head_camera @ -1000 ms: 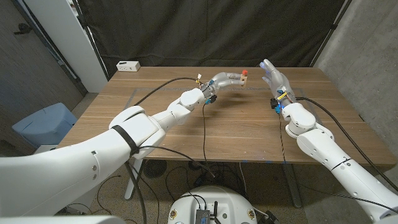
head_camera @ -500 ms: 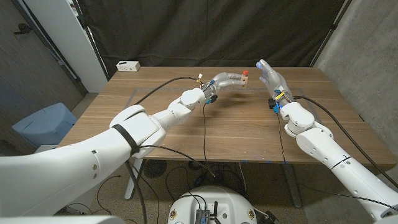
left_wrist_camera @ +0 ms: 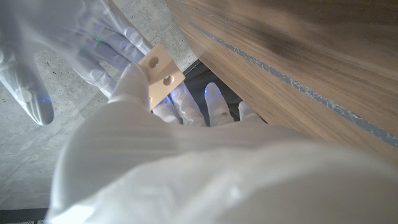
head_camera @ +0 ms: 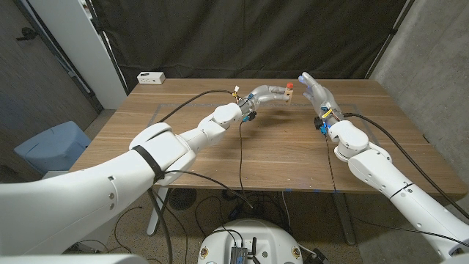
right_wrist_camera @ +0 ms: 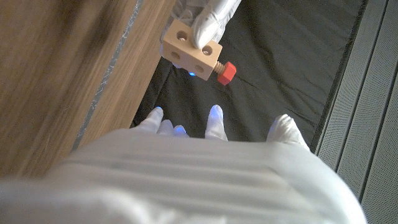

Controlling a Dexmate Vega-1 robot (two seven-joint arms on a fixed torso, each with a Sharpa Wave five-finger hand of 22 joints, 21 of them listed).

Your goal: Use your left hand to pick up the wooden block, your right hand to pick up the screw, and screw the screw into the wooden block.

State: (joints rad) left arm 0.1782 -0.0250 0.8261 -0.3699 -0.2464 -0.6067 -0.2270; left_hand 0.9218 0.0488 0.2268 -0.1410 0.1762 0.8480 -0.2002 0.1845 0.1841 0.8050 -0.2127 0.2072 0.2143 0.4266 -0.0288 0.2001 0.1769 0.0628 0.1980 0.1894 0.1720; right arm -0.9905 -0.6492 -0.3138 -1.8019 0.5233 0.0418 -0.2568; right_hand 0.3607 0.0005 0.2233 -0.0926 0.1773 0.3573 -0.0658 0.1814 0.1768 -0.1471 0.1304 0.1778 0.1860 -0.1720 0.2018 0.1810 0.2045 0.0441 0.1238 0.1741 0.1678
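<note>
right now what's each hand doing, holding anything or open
Left hand: holding the wooden block, with the red-headed screw stuck in it.
Right hand: open, fingers spread, holding nothing, beside the block.

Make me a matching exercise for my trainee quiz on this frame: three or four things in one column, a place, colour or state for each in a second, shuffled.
Things:
1. wooden block
2. screw
3. right hand
4. white box

States:
A. red head, sticking out of the block
B. on the table's far left corner
C. held up by the left hand
D. open, fingers spread, holding nothing

Pairs: 1-C, 2-A, 3-D, 4-B
</note>
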